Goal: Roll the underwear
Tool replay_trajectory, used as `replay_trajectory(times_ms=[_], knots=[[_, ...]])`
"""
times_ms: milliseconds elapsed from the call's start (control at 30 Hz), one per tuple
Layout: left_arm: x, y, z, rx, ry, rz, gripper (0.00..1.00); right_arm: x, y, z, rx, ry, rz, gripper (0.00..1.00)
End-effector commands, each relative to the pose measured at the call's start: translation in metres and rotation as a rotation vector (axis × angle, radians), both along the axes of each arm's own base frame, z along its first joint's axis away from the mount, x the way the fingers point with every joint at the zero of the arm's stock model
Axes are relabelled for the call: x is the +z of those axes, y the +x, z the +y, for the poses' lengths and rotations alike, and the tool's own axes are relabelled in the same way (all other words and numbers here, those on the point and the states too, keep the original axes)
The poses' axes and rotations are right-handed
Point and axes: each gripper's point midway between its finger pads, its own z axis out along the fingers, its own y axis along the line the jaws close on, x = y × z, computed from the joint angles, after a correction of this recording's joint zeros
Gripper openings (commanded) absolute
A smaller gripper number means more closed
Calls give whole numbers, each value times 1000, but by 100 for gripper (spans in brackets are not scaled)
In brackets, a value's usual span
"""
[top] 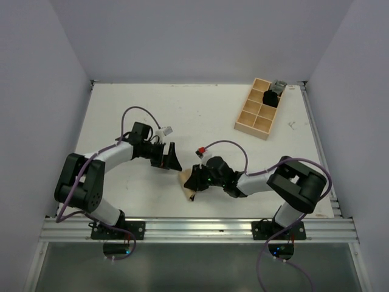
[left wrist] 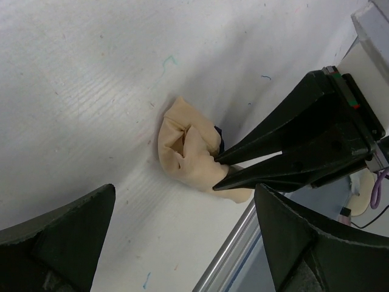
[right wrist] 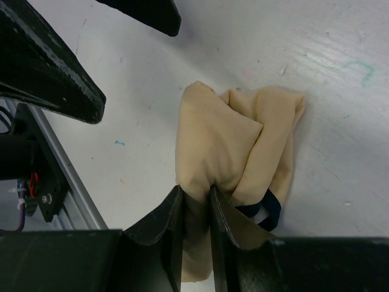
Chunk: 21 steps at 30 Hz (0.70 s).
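The underwear (right wrist: 231, 140) is a bunched tan-beige bundle with a dark trim loop at one side. It lies on the white table near the front edge, seen also in the top view (top: 186, 182) and the left wrist view (left wrist: 185, 152). My right gripper (right wrist: 196, 194) is shut on a fold of it; the pinch also shows in the left wrist view (left wrist: 220, 173). My left gripper (left wrist: 185, 210) is open and empty, just up and left of the bundle in the top view (top: 170, 159).
A light wooden compartment tray (top: 258, 108) stands at the back right with a dark item in one cell. The aluminium rail (top: 194, 228) runs along the table's front edge, close to the bundle.
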Motion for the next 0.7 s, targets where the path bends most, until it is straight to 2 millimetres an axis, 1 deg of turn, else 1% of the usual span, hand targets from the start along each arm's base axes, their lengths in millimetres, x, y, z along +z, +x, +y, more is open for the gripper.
replay_trajectory(times_ms=[0, 133, 267, 300, 367, 433, 467, 533, 600, 633, 667], knots=[[1, -6, -3, -12, -37, -12, 100, -51, -33, -30, 26, -143, 162, 21], [-5, -15, -6, -38, -35, 7, 100, -55, -35, -35, 10, -147, 179, 24], [-10, -24, -14, -58, -27, 26, 100, -63, -40, -40, 8, -163, 200, 34], [-10, -22, -16, -59, -31, 16, 100, -64, -41, -40, 10, -165, 203, 35], [-11, -28, -23, -63, -42, 40, 100, -66, -42, -41, 12, -173, 211, 38], [-14, -34, -30, -81, -37, 61, 100, -66, -41, -41, 5, -176, 211, 40], [-18, -36, -32, -76, -28, 83, 100, -65, -41, -41, 4, -175, 212, 43], [-23, -40, -33, -70, -13, 99, 100, -64, -41, -42, 1, -178, 216, 44], [-25, -39, -32, -55, 0, 103, 100, -60, -41, -41, 4, -174, 211, 41], [-24, -37, -32, -52, 3, 97, 100, -59, -41, -42, 7, -175, 207, 36], [-26, -35, -31, -50, 13, 96, 100, -57, -40, -41, 5, -171, 202, 25]])
